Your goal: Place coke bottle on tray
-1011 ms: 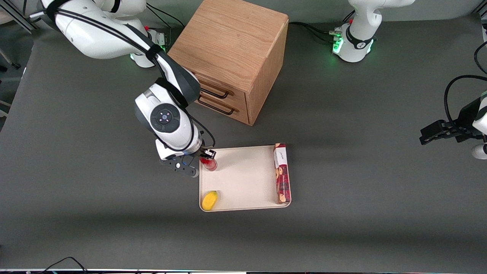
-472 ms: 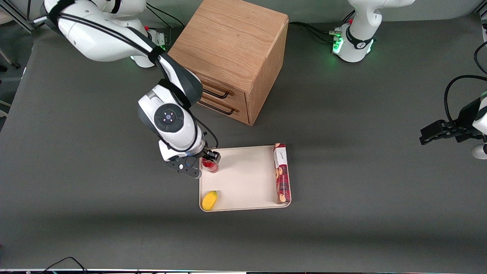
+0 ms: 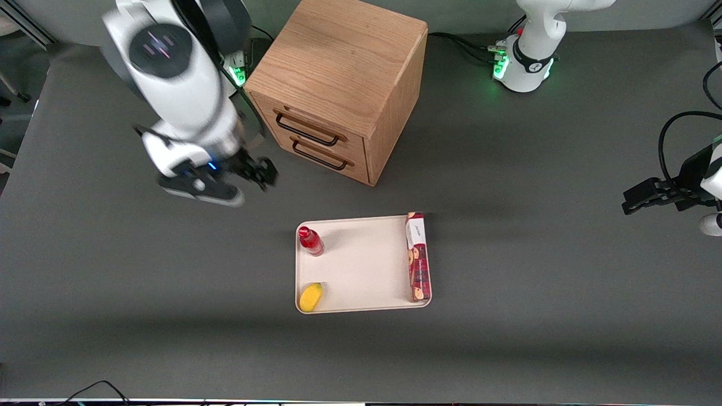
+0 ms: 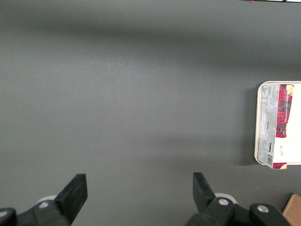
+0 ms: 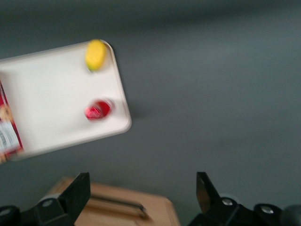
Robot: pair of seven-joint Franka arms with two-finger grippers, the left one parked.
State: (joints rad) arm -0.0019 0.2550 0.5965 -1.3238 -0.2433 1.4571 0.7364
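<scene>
your small red coke bottle (image 3: 311,241) stands upright in a corner of the flat cream tray (image 3: 366,265), so the placing looks done. the end effector (image 3: 256,172) hangs empty, fingers apart, high over the bench near the wooden drawer cabinet (image 3: 338,84) (motion-blurred). next: just park.

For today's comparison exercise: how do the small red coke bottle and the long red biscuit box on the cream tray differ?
The small red coke bottle stands upright; the long red biscuit box lies flat. The bottle is round and short, the box long and rectangular. Both rest on the cream tray, at facing edges. The claw is open, up and away near the wooden cabinet.
</scene>
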